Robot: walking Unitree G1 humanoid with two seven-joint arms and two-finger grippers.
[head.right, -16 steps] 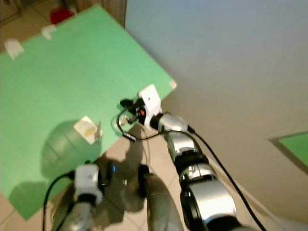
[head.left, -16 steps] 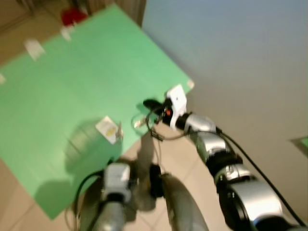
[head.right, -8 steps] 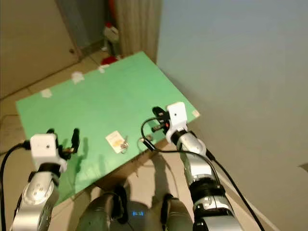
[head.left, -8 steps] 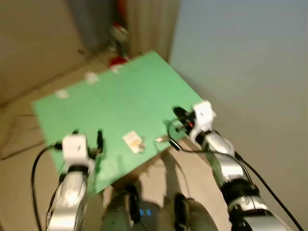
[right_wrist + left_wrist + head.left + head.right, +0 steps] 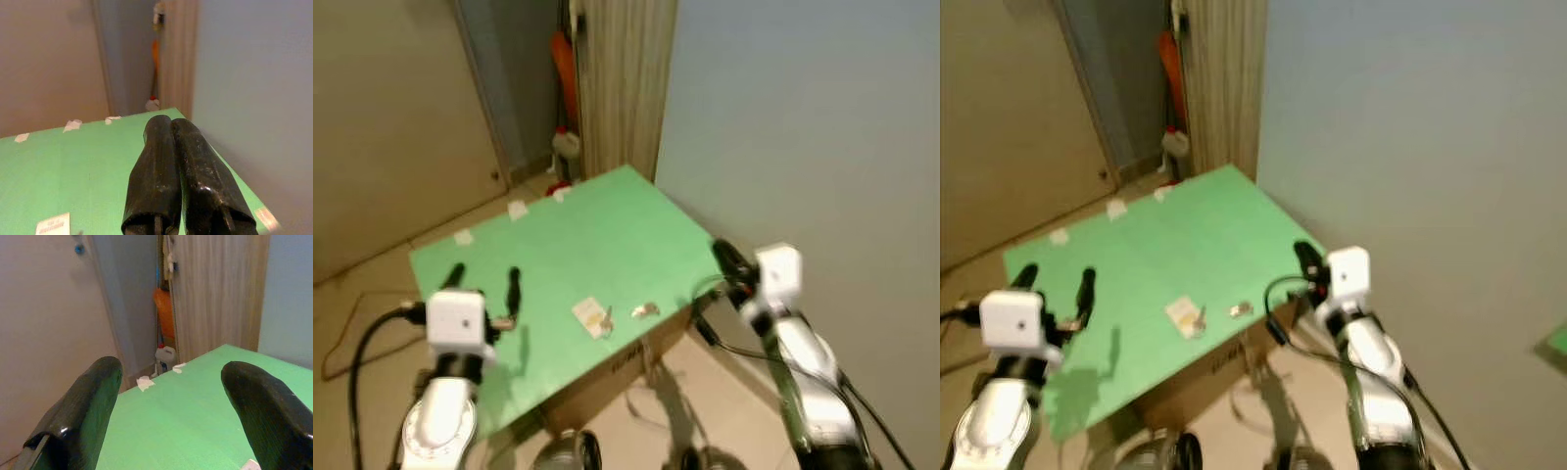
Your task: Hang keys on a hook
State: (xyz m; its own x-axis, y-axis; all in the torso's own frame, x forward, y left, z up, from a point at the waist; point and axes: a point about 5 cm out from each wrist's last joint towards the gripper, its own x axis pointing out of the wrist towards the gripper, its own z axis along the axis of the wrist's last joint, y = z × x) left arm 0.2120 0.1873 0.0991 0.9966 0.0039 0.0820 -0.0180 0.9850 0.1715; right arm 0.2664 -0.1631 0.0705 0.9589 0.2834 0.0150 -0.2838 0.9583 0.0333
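Keys (image 5: 645, 310) too small and blurred to make out.

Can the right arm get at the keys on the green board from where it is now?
Probably yes. The keys lie in the open on the green board, beside a white tag, with nothing over them. The right tool hovers shut at the board's right corner, so it must open first.
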